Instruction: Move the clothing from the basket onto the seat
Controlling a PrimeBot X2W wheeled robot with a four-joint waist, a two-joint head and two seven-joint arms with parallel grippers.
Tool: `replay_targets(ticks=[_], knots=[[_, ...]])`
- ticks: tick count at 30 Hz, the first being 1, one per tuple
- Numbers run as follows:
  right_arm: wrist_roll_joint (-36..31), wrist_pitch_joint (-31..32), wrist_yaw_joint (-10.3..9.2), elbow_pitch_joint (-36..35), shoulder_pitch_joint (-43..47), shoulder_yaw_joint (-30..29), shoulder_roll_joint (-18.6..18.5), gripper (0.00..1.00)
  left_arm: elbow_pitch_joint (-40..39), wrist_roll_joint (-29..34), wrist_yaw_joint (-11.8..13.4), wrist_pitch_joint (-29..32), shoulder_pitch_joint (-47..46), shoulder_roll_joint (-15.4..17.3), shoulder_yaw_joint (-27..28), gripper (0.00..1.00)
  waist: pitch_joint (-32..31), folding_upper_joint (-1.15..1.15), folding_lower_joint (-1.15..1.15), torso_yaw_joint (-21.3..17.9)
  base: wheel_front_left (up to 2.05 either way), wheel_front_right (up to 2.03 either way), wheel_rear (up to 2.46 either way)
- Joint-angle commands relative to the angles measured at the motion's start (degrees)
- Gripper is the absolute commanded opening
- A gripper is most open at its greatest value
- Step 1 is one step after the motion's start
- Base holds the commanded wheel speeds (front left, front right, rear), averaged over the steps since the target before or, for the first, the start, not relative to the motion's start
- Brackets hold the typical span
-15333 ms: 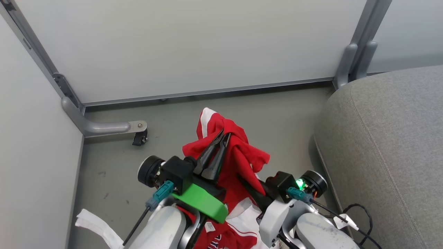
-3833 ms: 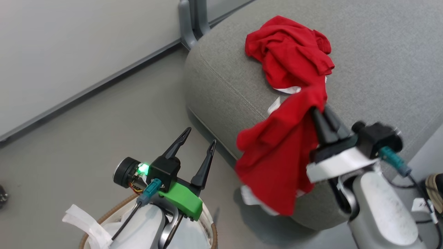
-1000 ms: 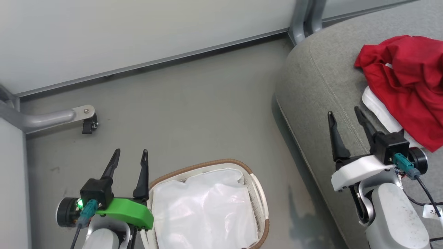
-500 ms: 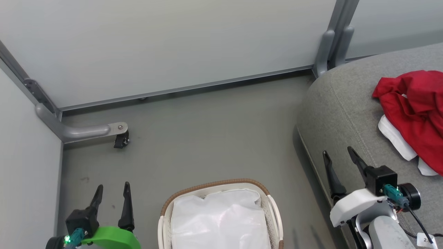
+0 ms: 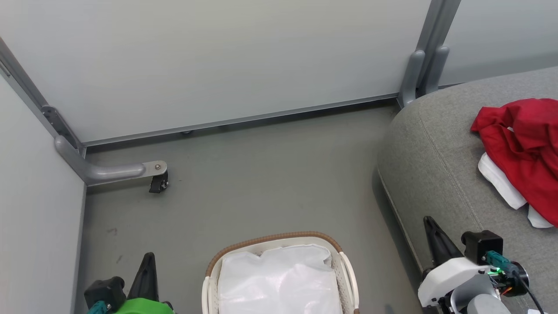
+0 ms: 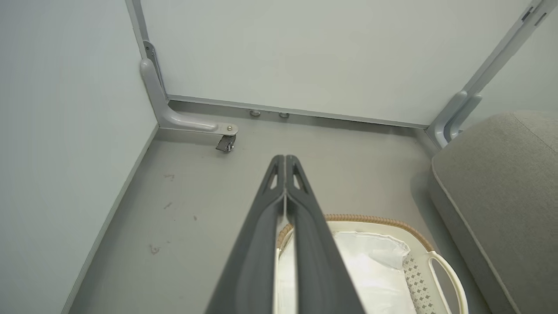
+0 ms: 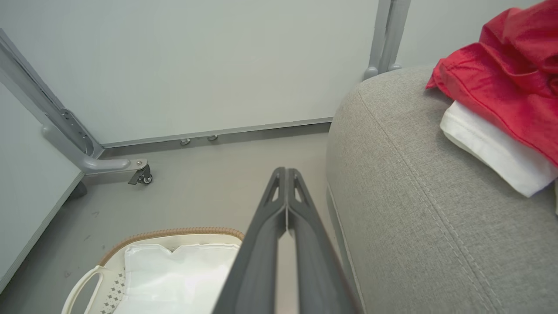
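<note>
Hanging at the lower left, the left gripper (image 5: 148,261) had its fingers pressed together, empty. The cream basket (image 5: 270,238), brown-rimmed, held a glossy white sheet (image 5: 279,281). The right gripper (image 5: 430,223) was likewise closed on nothing. Crumpled red-and-white clothing (image 5: 523,139) lay on the grey seat (image 5: 436,165).

Clothing (image 5: 523,144) lies on seat (image 5: 436,165), right of basket (image 5: 270,237).

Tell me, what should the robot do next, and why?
Probably stop: nothing looks left to fetch. The clothing lies on the seat, the basket holds a white sheet, no red, and the left gripper and right gripper are shut, empty.
</note>
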Motion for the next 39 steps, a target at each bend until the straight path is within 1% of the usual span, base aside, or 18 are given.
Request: replay_targets(ticks=[1,18,39], knots=[[2.91,0.63,0.01,-1.16,-0.97,-0.49,-0.23,0.0,-1.16,-2.63,-0.02,0.54,-0.81,0.18,0.62,0.0,-0.02,0.0,0.0,0.01,0.0,0.0,0.0],[21.28,4.56,0.0,-4.07,-0.11,-1.33,-0.37,0.0,-3.92,-18.97,-0.06,4.85,-1.9,0.16,2.24,0.0,-0.25,0.0,0.0,0.12,0.0,0.0,0.0],[39.41,9.01,-0.01,-6.4,0.22,-2.7,-0.51,0.0,-6.47,-35.28,-0.12,9.27,-3.13,0.15,3.97,0.0,-0.55,0.0,0.0,0.26,0.0,0.0,0.0]])
